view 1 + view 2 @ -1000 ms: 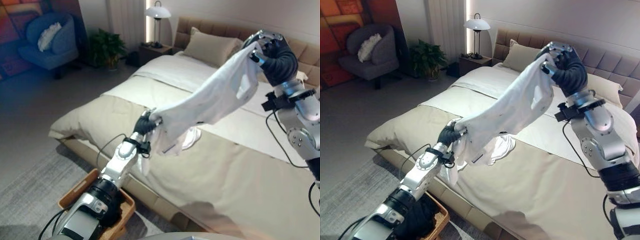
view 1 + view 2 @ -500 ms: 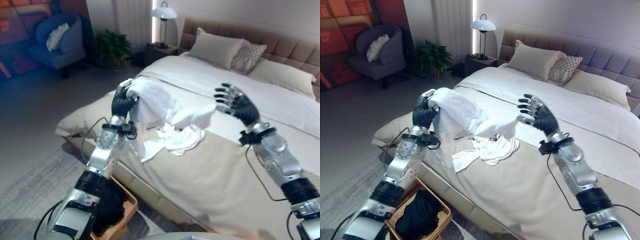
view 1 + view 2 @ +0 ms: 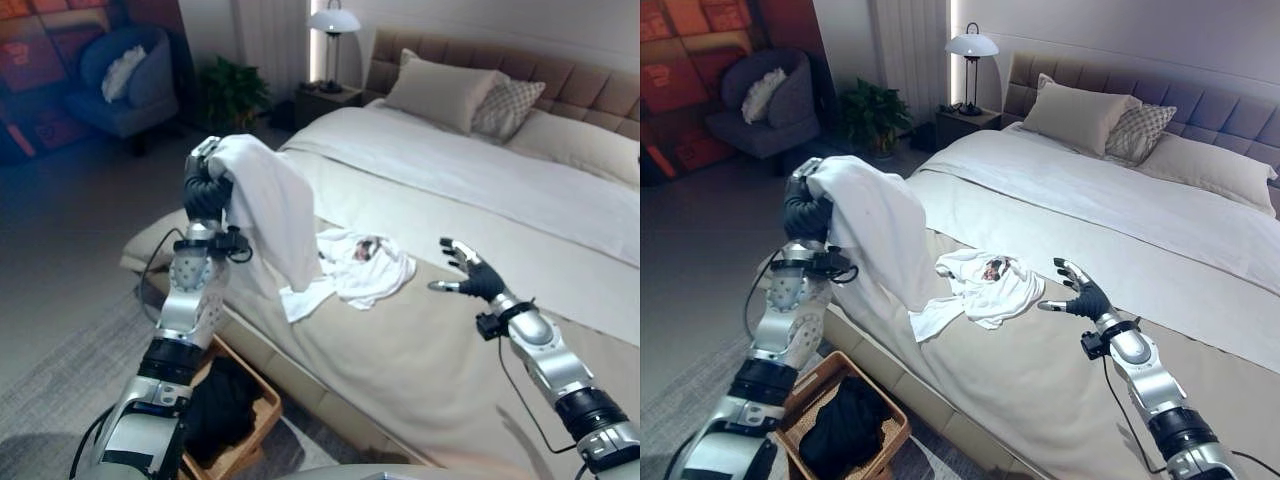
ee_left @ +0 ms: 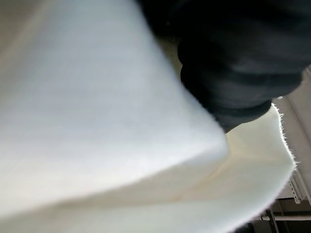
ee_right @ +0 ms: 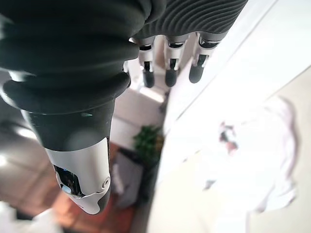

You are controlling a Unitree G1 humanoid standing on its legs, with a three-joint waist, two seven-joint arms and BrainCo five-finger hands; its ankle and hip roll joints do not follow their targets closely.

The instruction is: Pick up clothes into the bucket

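Observation:
My left hand (image 3: 207,186) is raised at the bed's near left corner, shut on a white garment (image 3: 272,215) that hangs from it down to the bedcover. In the left wrist view this white garment (image 4: 97,126) lies right against the hand's dark cover. A second white garment (image 3: 363,264) with a small print lies crumpled on the bed. A woven basket (image 3: 896,426) stands on the floor below the left arm, with dark clothing (image 3: 845,428) inside. My right hand (image 3: 471,277) hovers open well above the bedcover, right of the crumpled garment, its fingers (image 5: 170,73) straight.
The bed (image 3: 420,350) with a beige cover spans the middle and right, pillows (image 3: 440,95) at its head. A lamp (image 3: 333,20) on a nightstand, a plant (image 3: 232,95) and an armchair (image 3: 125,85) stand at the far left.
My right hand has let go of the white garment and come down, still well above the bed. My left hand has carried the garment up and to the left. The camera has shifted.

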